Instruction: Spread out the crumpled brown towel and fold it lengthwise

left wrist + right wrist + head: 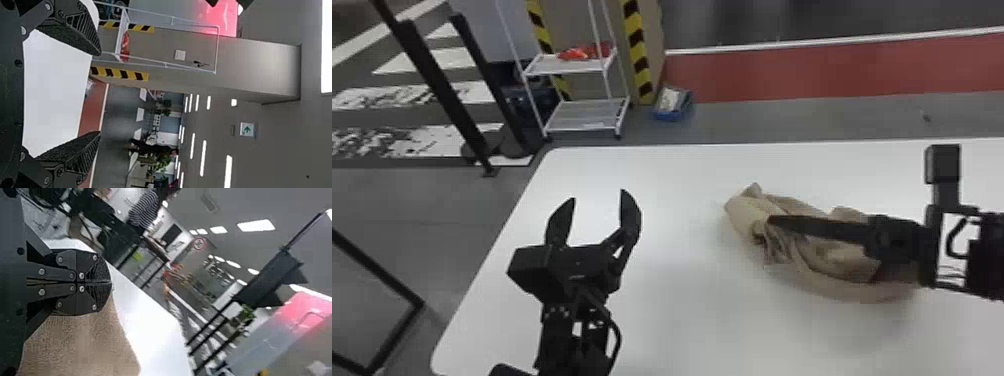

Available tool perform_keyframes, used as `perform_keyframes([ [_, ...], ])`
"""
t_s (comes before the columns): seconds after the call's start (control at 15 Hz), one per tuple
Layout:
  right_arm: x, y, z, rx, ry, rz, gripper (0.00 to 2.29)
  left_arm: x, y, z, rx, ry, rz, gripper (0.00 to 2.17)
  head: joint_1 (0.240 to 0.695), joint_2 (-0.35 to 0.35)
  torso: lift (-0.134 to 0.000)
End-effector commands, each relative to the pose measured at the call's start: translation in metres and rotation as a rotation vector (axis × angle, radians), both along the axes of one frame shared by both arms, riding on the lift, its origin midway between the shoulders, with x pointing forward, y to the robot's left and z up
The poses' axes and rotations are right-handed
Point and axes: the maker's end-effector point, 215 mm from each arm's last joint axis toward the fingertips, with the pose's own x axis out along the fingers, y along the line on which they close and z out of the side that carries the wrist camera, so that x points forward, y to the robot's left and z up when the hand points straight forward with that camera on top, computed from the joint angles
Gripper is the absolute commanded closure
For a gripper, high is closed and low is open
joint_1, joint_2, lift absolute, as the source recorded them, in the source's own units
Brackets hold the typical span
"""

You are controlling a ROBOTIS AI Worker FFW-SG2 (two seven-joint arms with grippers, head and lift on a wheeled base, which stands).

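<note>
Clamps the right hand (pixel 770 219) on the towel (pixel 838 261), likely to free a fold, bunched toward four o'clock on the surface (pixel 682 310); at nine o'clock, holds the left hand (pixel 598 195) parted, presumably to take another edge.

The crumpled brown towel (pixel 742 212) lies at the right gripper (pixel 770 219), the left gripper (pixel 598 194) with 2 fingers apart.

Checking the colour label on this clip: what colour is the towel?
Light brown; the towel shows best in the head view.
</note>
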Motion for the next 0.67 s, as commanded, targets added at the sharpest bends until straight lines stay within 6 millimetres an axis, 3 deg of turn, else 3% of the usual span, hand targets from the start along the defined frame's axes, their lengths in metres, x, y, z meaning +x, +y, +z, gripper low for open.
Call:
perform_keyframes([
  [0.0, -0.02, -0.005, -0.058, -0.193, 0.183, 0.028, 1.68, 0.003, -0.009, 0.0, -0.001, -0.003, -0.014, 0.2, 0.695, 0.22, -0.124],
  [0.07, -0.026, -0.016, -0.089, -0.304, 0.23, -0.016, 0.74, 0.004, -0.014, 0.0, -0.001, -0.004, -0.024, 0.2, 0.695, 0.22, -0.124],
  [0.13, -0.023, -0.026, -0.103, -0.364, 0.218, -0.078, 0.0, 0.005, -0.018, 0.0, 0.0, -0.002, -0.032, 0.2, 0.695, 0.215, -0.124],
  [0.2, -0.012, -0.047, -0.1, -0.347, 0.146, -0.164, 0.0, 0.005, -0.021, 0.0, 0.003, -0.002, -0.039, 0.2, 0.695, 0.205, -0.124],
  [0.33, 0.01, -0.09, -0.046, -0.105, -0.051, -0.333, 0.06, 0.004, -0.022, -0.006, 0.009, 0.007, -0.044, 0.2, 0.695, 0.156, -0.124],
  [0.4, 0.019, -0.116, -0.022, -0.069, -0.145, -0.419, 0.06, 0.004, -0.022, -0.005, 0.008, 0.006, -0.043, 0.2, 0.695, 0.138, -0.124],
  [0.53, 0.026, -0.171, 0.006, -0.069, -0.291, -0.584, 0.06, 0.005, -0.025, -0.008, 0.008, 0.011, -0.053, 0.2, 0.695, 0.098, -0.124],
  [0.6, 0.026, -0.185, 0.015, -0.034, -0.296, -0.611, 0.06, 0.006, -0.031, -0.008, 0.005, 0.011, -0.064, 0.2, 0.695, 0.067, -0.124],
])
